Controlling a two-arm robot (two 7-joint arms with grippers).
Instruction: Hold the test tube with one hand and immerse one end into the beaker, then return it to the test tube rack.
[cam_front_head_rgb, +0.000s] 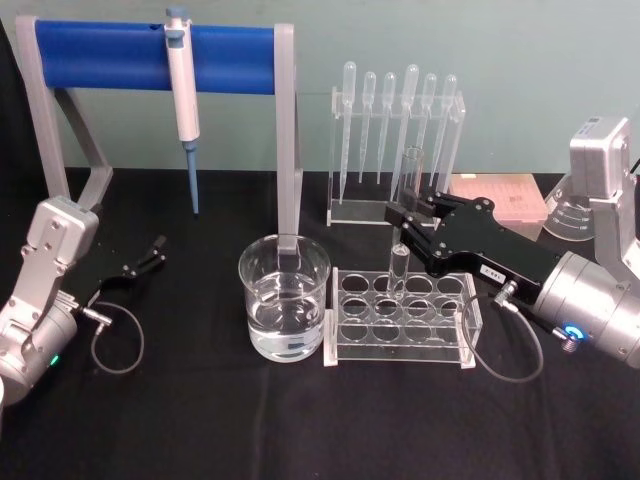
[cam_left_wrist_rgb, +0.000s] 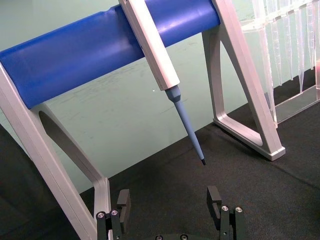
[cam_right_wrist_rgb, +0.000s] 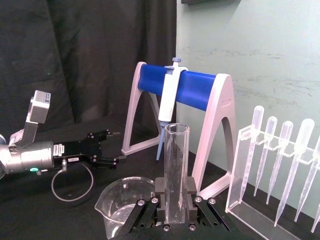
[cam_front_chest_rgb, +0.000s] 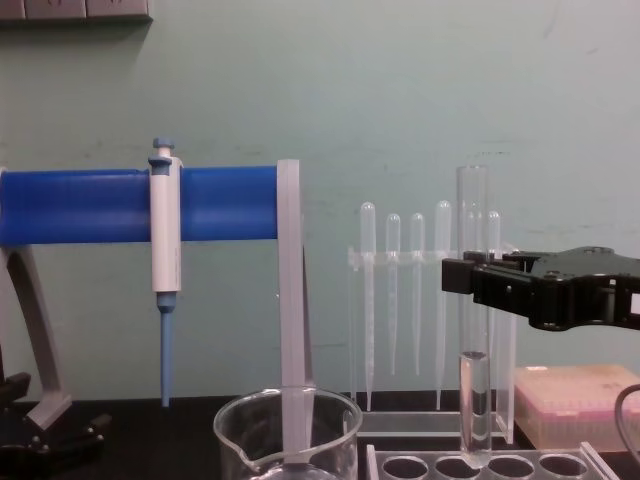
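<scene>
The clear glass, round-bottomed test tube is gripped upright in the closed jaws of the black two-fingered right gripper, its bottom at a hole of the clear plastic rack; the wide glass beaker stands just beside; whether immersion is done cannot be judged; the left gripper is parked, jaws open.

No readable text (or numbers)

Head camera looks down on the table, chest camera level across it; both share the beaker.
</scene>
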